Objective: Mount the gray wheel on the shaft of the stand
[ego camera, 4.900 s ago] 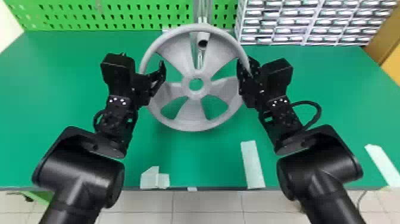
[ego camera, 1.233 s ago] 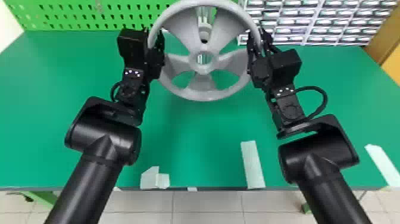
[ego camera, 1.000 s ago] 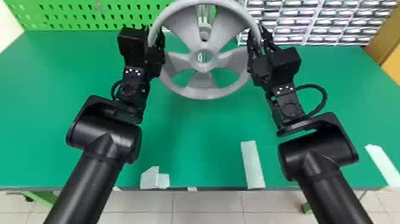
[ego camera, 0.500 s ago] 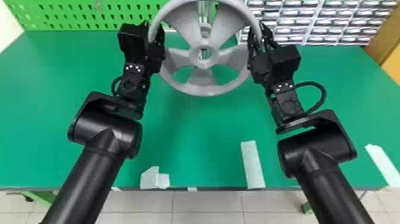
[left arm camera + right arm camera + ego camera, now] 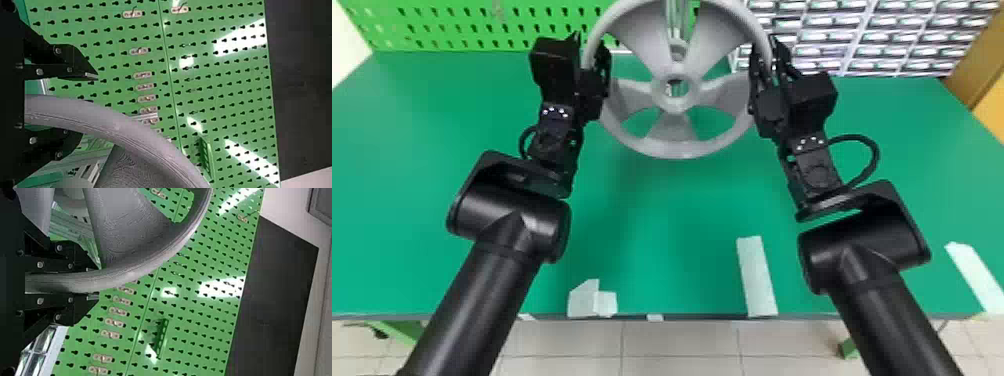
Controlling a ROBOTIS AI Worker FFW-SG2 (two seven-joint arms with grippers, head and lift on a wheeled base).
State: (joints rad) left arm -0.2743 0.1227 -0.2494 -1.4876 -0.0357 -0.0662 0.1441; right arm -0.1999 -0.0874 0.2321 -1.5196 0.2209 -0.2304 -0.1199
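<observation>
A gray, wide-spoked wheel (image 5: pixel 673 125) hangs between two black grippers above the green surface (image 5: pixel 657 225), before a silver metal stand (image 5: pixel 678 17). The right gripper (image 5: pixel 98 283) has its fingers closed on the smooth round rim (image 5: pixel 129 275); the left gripper (image 5: pixel 89 105) straddles the opposite side, fingers parted, a gap beside one. Likely stiff, fairly light and slightly slick, the wheel is best gripped at opposite sides, leaving its hub (image 5: pixel 658 92) free.

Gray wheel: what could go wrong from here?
The left gripper has a gap between one finger and the rim, so the gray wheel might slip or tilt there.
In the head view the shaft's end shows above the hub's hole, so pushing now could jam it against the hub.
</observation>
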